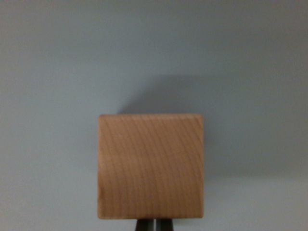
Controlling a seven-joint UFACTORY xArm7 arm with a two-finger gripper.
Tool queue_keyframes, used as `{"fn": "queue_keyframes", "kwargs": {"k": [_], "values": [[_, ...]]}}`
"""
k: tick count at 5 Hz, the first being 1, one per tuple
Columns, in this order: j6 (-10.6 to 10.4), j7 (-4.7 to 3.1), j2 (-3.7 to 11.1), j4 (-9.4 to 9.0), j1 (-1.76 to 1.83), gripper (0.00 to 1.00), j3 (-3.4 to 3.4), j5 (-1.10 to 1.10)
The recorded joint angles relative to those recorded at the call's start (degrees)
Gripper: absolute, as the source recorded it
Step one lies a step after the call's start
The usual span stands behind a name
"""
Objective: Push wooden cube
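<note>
A light wooden cube (150, 166) with visible grain fills the lower middle of the wrist view, resting on a plain grey surface (57, 72). Its shadow falls on the surface just beyond its far edge. At the bottom edge, right below the cube, the dark tips of my gripper (154, 225) show with only a thin bright line between them, so the fingers (143, 225) look pressed together. They sit against or just behind the cube's near face; contact cannot be made out.
The grey surface stretches on all sides of the cube, with nothing else showing on it.
</note>
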Motion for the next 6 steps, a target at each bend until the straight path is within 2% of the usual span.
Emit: {"fn": "queue_keyframes", "kwargs": {"k": [1,2,3,4,5,6], "values": [[0.0,0.0,0.0,0.0,0.0,1.0,0.0,0.0],[1.04,0.0,1.69,2.73,0.03,1.0,-0.01,-0.01],[1.04,0.0,1.69,2.73,0.03,1.0,-0.01,-0.01],[2.04,0.01,3.33,5.37,0.07,1.0,-0.02,-0.03],[2.04,0.01,3.33,5.37,0.07,1.0,-0.02,-0.03],[3.0,0.01,4.89,7.89,0.1,1.0,-0.03,-0.04]]}}
